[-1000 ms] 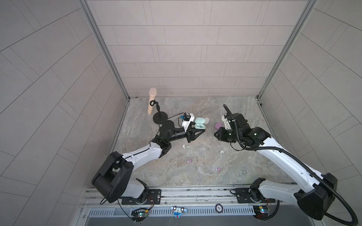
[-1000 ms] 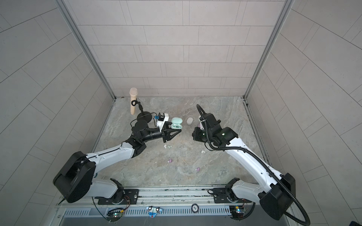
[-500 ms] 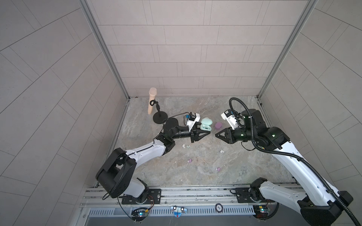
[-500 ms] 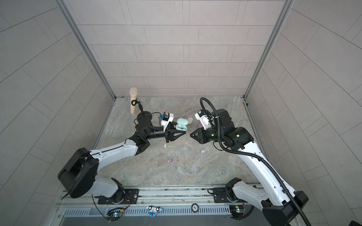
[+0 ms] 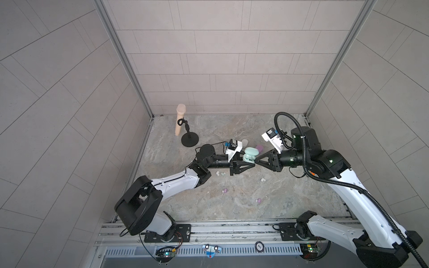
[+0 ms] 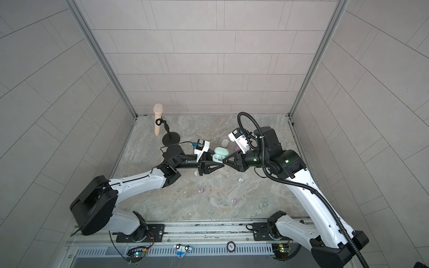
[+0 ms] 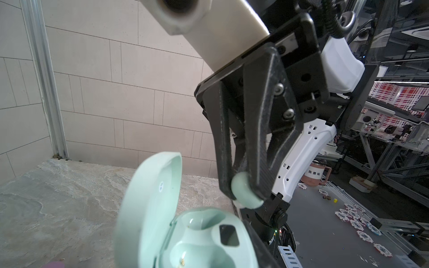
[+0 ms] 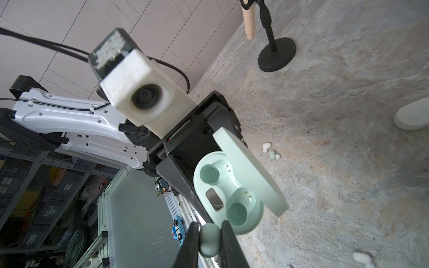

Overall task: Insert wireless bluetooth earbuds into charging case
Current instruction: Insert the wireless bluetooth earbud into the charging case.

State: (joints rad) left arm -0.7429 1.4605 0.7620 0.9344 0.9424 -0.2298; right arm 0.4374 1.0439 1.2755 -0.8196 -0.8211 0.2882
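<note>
My left gripper is shut on the mint green charging case, held above the table with its lid open. Both sockets are empty. My right gripper is shut on a mint green earbud, which sits between its fingertips just beside the case's rim. The left wrist view shows that earbud a little above the case. In both top views the two grippers meet tip to tip, right gripper against left gripper.
A white case and a lilac case lie behind the grippers. Loose earbuds lie on the stone table: white and mint, white, lilac and lilac. A microphone on a black stand is at the back left.
My right arm has lifted and turned its gripper toward the left one. My left gripper has carried the open case to the right. The two tips have come together.
</note>
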